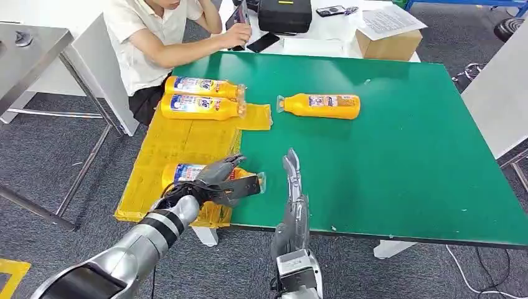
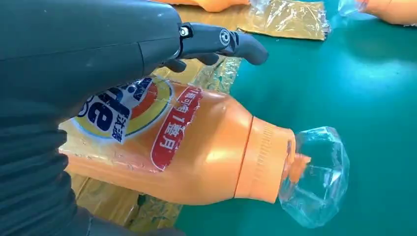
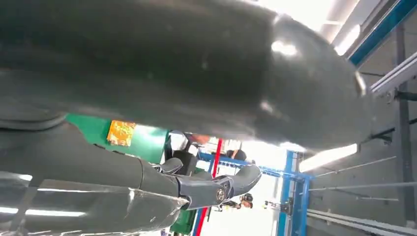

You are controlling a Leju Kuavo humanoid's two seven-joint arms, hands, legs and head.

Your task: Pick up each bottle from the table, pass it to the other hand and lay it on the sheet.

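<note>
An orange bottle (image 1: 182, 172) lies on its side on the near part of the yellow sheet (image 1: 187, 140), its clear-capped neck (image 1: 259, 180) reaching over the green table (image 1: 405, 156). My left hand (image 1: 219, 180) hovers over its neck with fingers stretched out. In the left wrist view a gap shows between the fingers (image 2: 221, 39) and the bottle (image 2: 206, 147). My right hand (image 1: 292, 187) stands just right of the cap, flat and upright, holding nothing. Two more bottles (image 1: 202, 86) (image 1: 202, 107) lie at the sheet's far end. Another bottle (image 1: 320, 106) lies on the bare table.
A person (image 1: 149, 37) sits at the far left corner of the table, a hand resting by a phone. A cardboard box (image 1: 389, 37) and a black case (image 1: 285, 15) stand behind the table. A grey metal table (image 1: 31, 50) stands to the left.
</note>
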